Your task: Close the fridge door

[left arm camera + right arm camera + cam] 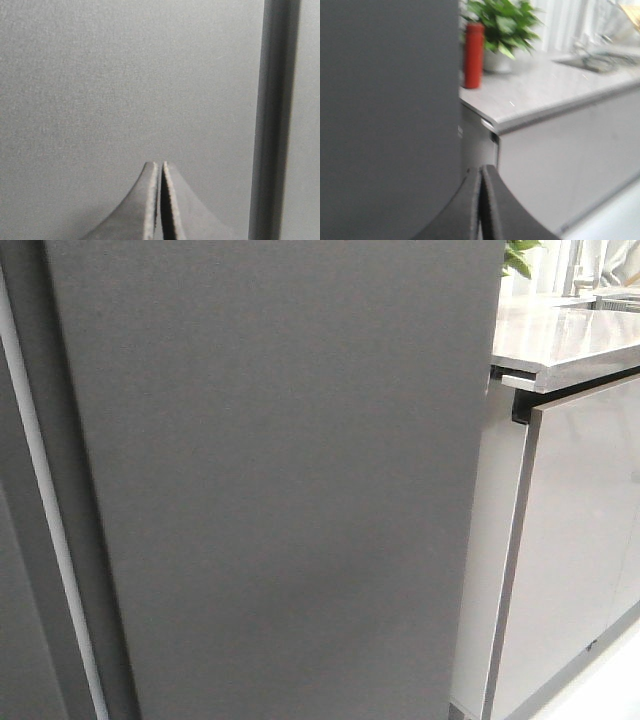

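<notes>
The fridge door (270, 480) fills most of the front view, a flat matte dark-grey panel whose right edge stands just beside the pale glossy cabinet front (580, 540); to the left of the door a thin pale strip (45, 520) runs down between it and another dark panel, and I cannot tell from it whether a gap remains or the door sits flush; the door looks close to square with the camera, so I judge the closing far along, perhaps nearly done, with only a last press left if the seal is not yet seated. The left gripper (160, 200) has its fingers drawn together with only a thin slit between them, holding nothing, its tips right at the door's grey face, whether touching I cannot say; the right gripper (482, 205) is likewise closed on nothing and sits off the door's right edge, pointing toward the cabinet; beyond the door the counter (545, 95) carries a red bottle (473, 55) and a green plant (505, 25), well apart from the door.
</notes>
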Robot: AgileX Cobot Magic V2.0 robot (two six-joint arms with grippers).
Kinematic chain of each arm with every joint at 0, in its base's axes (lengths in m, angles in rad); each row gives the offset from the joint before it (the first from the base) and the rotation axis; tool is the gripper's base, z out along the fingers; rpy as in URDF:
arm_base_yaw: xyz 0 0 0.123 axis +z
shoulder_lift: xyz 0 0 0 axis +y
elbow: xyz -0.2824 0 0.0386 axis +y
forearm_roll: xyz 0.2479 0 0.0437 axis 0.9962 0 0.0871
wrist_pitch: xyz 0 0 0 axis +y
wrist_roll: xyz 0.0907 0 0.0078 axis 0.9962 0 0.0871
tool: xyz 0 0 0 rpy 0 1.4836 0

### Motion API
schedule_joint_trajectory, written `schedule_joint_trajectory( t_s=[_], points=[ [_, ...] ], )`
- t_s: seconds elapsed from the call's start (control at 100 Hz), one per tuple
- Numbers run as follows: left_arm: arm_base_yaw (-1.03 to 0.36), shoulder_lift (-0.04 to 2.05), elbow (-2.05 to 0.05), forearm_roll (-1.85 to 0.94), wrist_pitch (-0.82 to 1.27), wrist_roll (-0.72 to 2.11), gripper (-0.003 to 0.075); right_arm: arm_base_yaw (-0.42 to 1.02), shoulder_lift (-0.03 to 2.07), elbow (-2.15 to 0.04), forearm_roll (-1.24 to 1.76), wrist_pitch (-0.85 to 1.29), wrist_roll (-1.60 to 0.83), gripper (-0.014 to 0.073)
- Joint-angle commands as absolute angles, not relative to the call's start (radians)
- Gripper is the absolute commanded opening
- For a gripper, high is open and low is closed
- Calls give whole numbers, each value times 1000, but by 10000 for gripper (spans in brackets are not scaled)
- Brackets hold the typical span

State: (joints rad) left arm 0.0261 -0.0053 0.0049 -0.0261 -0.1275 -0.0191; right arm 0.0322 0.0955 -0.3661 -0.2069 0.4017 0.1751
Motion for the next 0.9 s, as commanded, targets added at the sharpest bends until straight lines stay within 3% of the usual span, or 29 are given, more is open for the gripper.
schedule_joint_trajectory(
  t_s=[0.0,0.3,0.89],
  points=[
    [25,-16,40,-30,-200,-23,-20,-15,69,-291,-188,227,177,-45],
    [25,-16,40,-30,-200,-23,-20,-82,-32,19,-186,-44,177,-45],
    [25,-16,40,-30,-200,-23,-20,-93,-30,36,-179,12,177,-45]
  ],
)
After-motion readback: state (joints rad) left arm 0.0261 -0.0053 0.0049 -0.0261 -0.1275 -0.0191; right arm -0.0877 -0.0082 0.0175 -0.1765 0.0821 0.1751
